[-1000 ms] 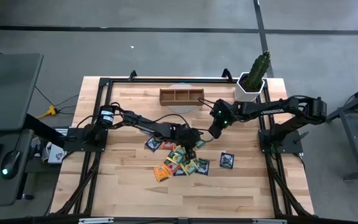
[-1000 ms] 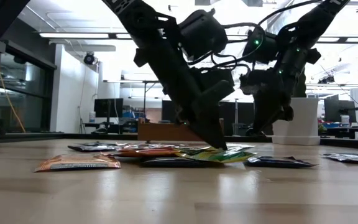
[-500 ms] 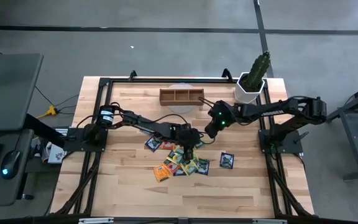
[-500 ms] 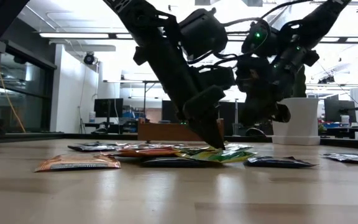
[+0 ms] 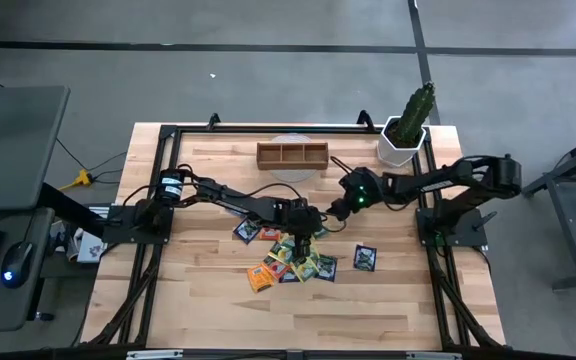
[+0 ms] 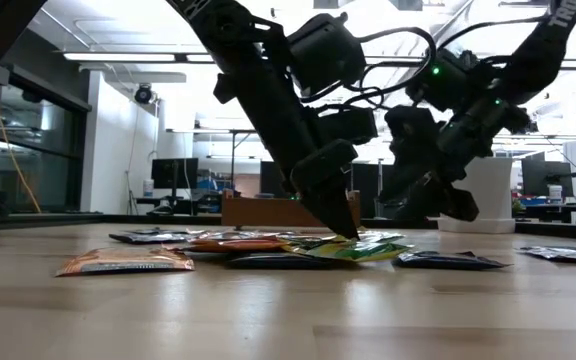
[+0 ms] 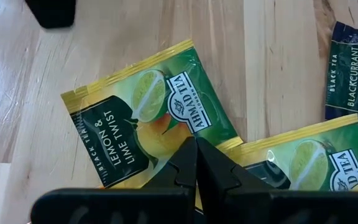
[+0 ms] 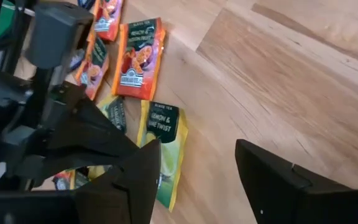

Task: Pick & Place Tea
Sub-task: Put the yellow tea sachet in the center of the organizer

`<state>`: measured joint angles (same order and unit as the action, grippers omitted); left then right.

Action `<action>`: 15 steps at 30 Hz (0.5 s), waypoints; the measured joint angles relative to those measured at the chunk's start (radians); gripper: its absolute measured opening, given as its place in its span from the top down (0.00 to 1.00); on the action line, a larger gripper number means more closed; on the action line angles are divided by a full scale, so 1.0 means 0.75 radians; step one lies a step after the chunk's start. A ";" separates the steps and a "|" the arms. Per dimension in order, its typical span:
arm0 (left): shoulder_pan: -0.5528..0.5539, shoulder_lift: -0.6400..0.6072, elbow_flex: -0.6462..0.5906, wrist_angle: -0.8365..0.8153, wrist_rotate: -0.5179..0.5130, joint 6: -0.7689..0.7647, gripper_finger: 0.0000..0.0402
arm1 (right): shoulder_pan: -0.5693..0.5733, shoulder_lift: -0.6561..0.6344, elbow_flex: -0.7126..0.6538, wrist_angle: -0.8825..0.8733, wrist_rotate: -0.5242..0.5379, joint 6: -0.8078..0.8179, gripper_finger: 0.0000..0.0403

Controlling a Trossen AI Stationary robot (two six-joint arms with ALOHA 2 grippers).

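On the wooden table [image 5: 198, 300], the left gripper [image 5: 305, 233], jaws pressed together, touches down on a yellow-green sachet [image 7: 148, 118] among the scattered tea [image 5: 290, 258], while the right gripper [image 5: 334, 209] hovers nearby, jaws spread.

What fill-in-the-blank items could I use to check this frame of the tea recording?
1. The left pincer is ____, its tips down on a yellow-green sachet.
2. That sachet's label reads Lemon & ____ Twist.
3. The right pincer hangs above the table with its jaws ____.
4. The wooden tray near the potted cactus has ____ compartments.

Missing words: shut; Lime; open; three
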<state>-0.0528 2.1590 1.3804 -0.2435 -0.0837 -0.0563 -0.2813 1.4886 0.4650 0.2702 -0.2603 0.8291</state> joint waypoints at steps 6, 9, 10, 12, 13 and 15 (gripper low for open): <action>0.000 0.000 0.000 0.000 0.003 0.000 1.00 | -0.001 0.190 0.078 0.073 -0.064 -0.034 0.51; 0.001 0.000 0.000 0.000 0.013 0.000 1.00 | -0.002 0.261 0.107 0.121 -0.115 -0.043 0.51; 0.001 0.000 0.000 0.000 0.018 0.000 1.00 | -0.003 0.279 0.112 0.143 -0.132 -0.049 0.51; 0.001 0.000 0.000 0.000 0.029 -0.001 1.00 | -0.003 0.307 0.126 0.154 -0.152 -0.050 0.52; 0.001 0.000 0.000 0.000 0.033 -0.001 1.00 | -0.002 0.317 0.134 0.151 -0.156 -0.056 0.52; 0.001 0.000 0.000 0.000 0.035 -0.001 1.00 | -0.002 0.326 0.146 0.147 -0.175 -0.069 0.53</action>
<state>-0.0525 2.1590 1.3804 -0.2436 -0.0574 -0.0566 -0.2829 1.7327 0.5747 0.3801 -0.3918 0.7773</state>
